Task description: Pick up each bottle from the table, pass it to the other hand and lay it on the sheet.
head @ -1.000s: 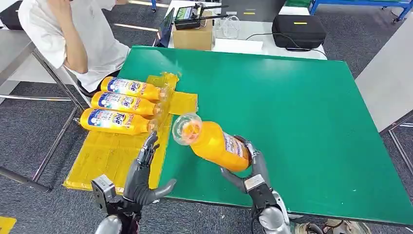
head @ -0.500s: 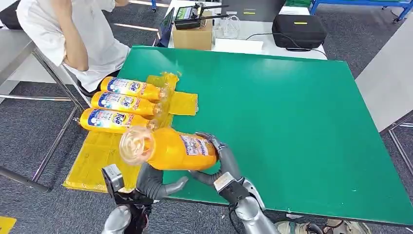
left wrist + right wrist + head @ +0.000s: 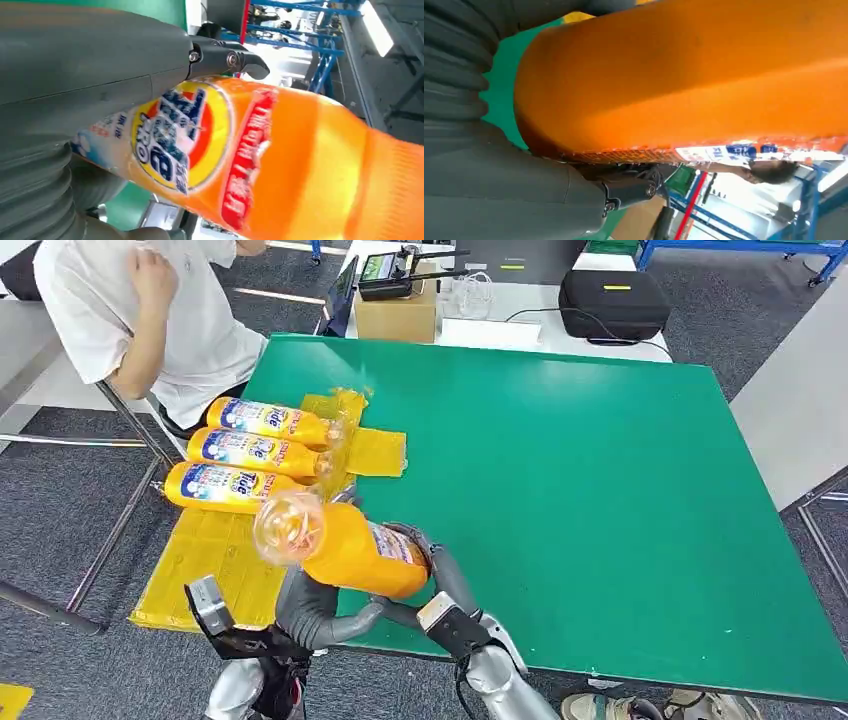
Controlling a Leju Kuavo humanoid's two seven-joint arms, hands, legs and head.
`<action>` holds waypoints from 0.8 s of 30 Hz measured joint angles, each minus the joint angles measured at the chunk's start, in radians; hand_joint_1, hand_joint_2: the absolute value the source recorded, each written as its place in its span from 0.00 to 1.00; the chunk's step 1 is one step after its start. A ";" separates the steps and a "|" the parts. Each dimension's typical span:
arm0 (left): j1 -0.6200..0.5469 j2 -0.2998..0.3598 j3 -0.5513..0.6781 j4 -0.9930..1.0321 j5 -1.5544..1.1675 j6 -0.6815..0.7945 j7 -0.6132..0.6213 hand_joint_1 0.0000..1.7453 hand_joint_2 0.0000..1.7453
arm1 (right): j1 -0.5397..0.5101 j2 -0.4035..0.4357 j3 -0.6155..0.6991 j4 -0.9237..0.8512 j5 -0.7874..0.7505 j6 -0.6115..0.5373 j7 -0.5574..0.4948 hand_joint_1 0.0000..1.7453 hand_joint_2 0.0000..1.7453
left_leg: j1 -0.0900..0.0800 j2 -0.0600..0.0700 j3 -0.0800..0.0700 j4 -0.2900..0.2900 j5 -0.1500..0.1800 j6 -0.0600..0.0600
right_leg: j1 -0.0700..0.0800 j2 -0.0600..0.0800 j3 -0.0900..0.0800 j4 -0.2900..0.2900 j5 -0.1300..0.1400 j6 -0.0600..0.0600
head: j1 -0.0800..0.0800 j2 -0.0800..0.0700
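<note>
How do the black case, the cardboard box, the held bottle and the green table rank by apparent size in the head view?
1. green table
2. held bottle, though it is nearest the camera, so it looks inflated
3. black case
4. cardboard box

At the frame's lower centre, two silver arms end in dark grey hands, left hand (image 3: 312,608) and right hand (image 3: 440,590), with ribbed grey wrist covers and small silver screws.
</note>
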 measured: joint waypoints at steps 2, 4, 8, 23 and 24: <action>-0.001 0.000 -0.003 -0.003 0.000 0.001 0.000 0.00 1.00 | -0.004 0.001 0.002 0.016 0.013 -0.002 0.001 1.00 1.00 | 0.000 0.000 0.000 0.000 0.000 0.000 | 0.000 0.000 0.000 0.000 0.000 0.000 | 0.000 0.000; -0.001 0.000 -0.003 -0.003 0.004 0.002 0.008 0.25 1.00 | -0.008 0.005 0.005 0.029 0.026 -0.008 0.003 1.00 1.00 | 0.000 0.000 0.000 0.000 0.000 0.000 | 0.000 0.000 0.000 0.000 0.000 0.000 | 0.000 0.000; -0.012 0.001 -0.003 0.009 0.015 0.013 0.055 0.92 1.00 | -0.020 0.006 0.021 0.051 0.059 -0.023 0.007 1.00 1.00 | 0.000 0.000 0.000 0.000 0.000 0.000 | 0.000 0.000 0.000 0.000 0.000 0.000 | 0.000 0.000; -0.066 0.026 -0.001 0.083 0.021 -0.004 0.094 1.00 1.00 | -0.047 0.005 0.047 0.075 0.122 -0.064 0.037 0.05 1.00 | 0.000 0.000 0.000 0.000 0.000 0.000 | 0.000 0.000 0.000 0.000 0.000 0.000 | 0.000 0.000; -0.067 0.027 -0.001 0.085 0.021 -0.005 0.094 1.00 1.00 | -0.048 0.005 0.048 0.075 0.122 -0.064 0.037 0.00 1.00 | 0.000 0.000 0.000 0.000 0.000 0.000 | 0.000 0.000 0.000 0.000 0.000 0.000 | 0.000 0.000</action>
